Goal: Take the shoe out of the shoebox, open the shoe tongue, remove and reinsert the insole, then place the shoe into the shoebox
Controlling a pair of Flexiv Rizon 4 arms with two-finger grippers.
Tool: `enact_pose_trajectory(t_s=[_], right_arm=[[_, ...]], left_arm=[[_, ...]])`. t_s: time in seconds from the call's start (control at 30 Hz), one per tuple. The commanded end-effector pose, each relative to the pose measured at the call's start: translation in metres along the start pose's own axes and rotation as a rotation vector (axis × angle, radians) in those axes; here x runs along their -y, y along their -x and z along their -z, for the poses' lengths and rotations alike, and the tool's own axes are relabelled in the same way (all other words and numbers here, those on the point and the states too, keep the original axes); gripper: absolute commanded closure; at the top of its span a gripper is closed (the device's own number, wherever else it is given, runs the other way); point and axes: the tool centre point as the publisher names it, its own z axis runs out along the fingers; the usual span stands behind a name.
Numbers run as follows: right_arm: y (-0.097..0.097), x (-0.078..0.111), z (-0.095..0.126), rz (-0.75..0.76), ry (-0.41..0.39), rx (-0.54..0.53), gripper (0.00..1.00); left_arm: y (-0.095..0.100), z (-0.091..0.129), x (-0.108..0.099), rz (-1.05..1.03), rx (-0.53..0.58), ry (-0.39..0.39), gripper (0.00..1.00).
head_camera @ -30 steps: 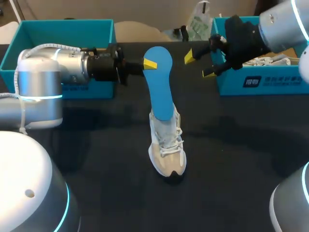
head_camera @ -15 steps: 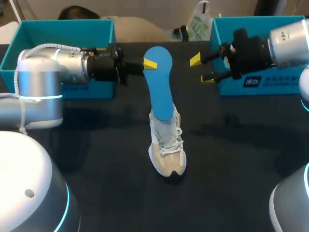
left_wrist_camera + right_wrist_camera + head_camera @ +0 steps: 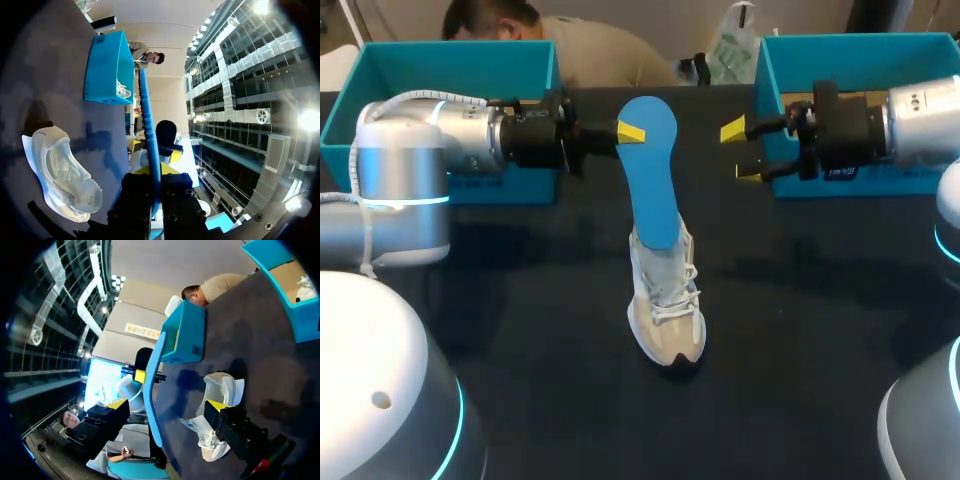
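Shoe (image 3: 665, 310): where?
— Table centre, toe toward 6 o'clock, outside both boxes: left box (image 3: 380, 75) at 10 o'clock, right box (image 3: 840, 55) at 2.
— Insole (image 3: 650, 180)?
— Held in the air, clear of the shoe.
— Grippers?
— Left gripper (image 3: 632, 132) clamped on the insole's top from 9 o'clock. Right gripper (image 3: 741, 150) at 3 o'clock of that top, fingers apart, clear of the insole.

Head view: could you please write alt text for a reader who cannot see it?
The left pincer grips the top of a blue insole held in the air, clear of a beige shoe on the table. The right pincer hovers open beside the insole, before a teal shoebox.
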Motion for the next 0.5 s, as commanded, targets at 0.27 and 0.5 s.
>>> enact_pose_trajectory(t_s=[0.27,0.5], right_arm=[[0.0043,0.0006,-0.0031,0.008,-0.004,-0.006,0.00],[0.0043,0.0006,-0.0031,0.008,-0.004,-0.006,0.00]], left_arm=[[-0.0002,-0.0008,-0.0007,0.000,0.002,-0.002,1.00],[-0.0002,-0.0008,-0.0007,0.000,0.002,-0.002,1.00]])
